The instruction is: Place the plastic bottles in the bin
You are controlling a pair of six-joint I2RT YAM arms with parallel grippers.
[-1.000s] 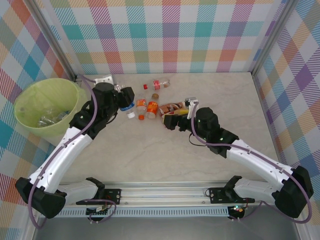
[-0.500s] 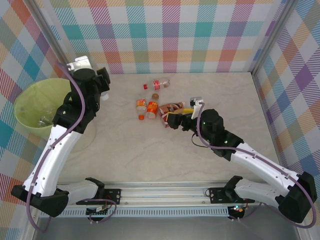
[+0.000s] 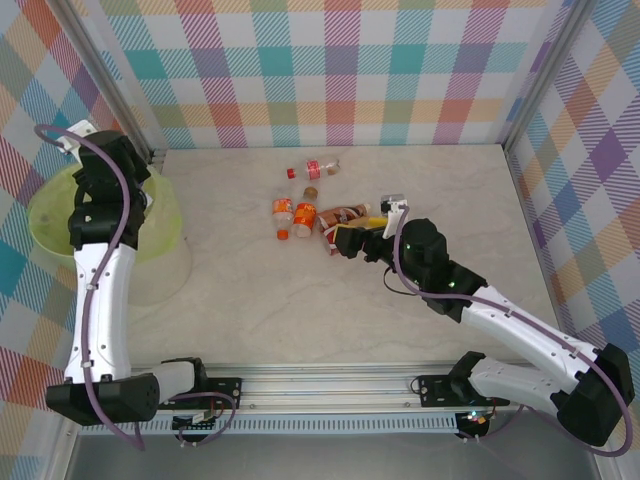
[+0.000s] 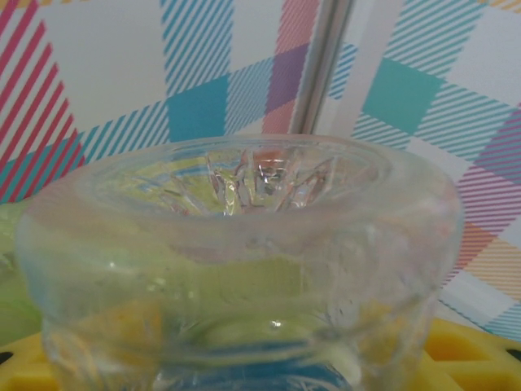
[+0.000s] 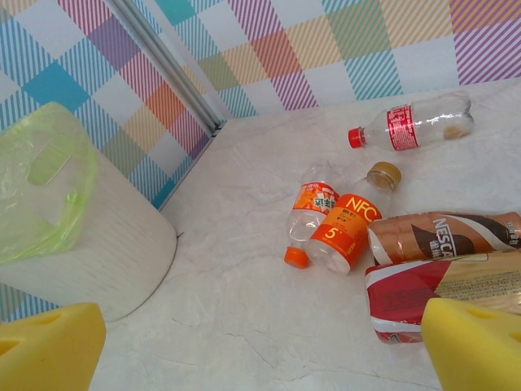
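**One bottle held over the bin, five more lying mid-table**

We see the left gripper (image 4: 252,357) pinching a clear bottle (image 4: 244,244) between its yellow pads (image 4: 476,350). Its wrist view looks straight onto the bottle's moulded base, with a strip of blue label at the bottom edge and lime green showing low on the left behind it. From above, the left arm reaches up over the bin (image 3: 45,235), which stands at the left edge of the table (image 3: 300,310) against the checked wall. The arm crosses the green liner and hides part of the bin's mouth from us.

The right gripper (image 5: 262,336) hangs well above the table with its jaws spread wide and nothing between them. The other bottles lie ahead of it, well apart from the bin.

- A red-wrapped bottle (image 5: 403,297) lies just beside the right-hand finger.
- It touches a brown Nescafé bottle (image 5: 444,235) lying behind it.
- To the left, an orange NFC bottle (image 5: 346,232) lies pressed against a second orange-labelled bottle (image 5: 316,205).
- Farther back, a red-labelled bottle (image 5: 415,122) lies alone on its side near the rear wall.
- A gold cap (image 5: 384,173) sits on the neck of the NFC bottle.

Bare table separates the cluster from the bin's pale outer wall.
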